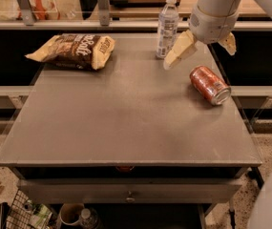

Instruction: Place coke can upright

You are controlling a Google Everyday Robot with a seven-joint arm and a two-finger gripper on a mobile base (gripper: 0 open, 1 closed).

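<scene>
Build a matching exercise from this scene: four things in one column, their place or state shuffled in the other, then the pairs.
1. coke can
2. water bottle
3. chip bag
4. pincer

A. upright, at the far edge of the table
B. open, hovering over the far right
C. on its side, right part
D. lying flat, far left corner

Pairs: 1-C, 2-A, 3-D, 4-B

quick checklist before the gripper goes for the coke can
1. Coke can upright: not ok, lying on its side near the right edge of the table.
2. Gripper open and empty: ok, hovering behind the can.
3. Water bottle clear of the gripper: cannot tell, it stands close beside one finger.
4. Chip bag out of the way: ok, far left.
</scene>
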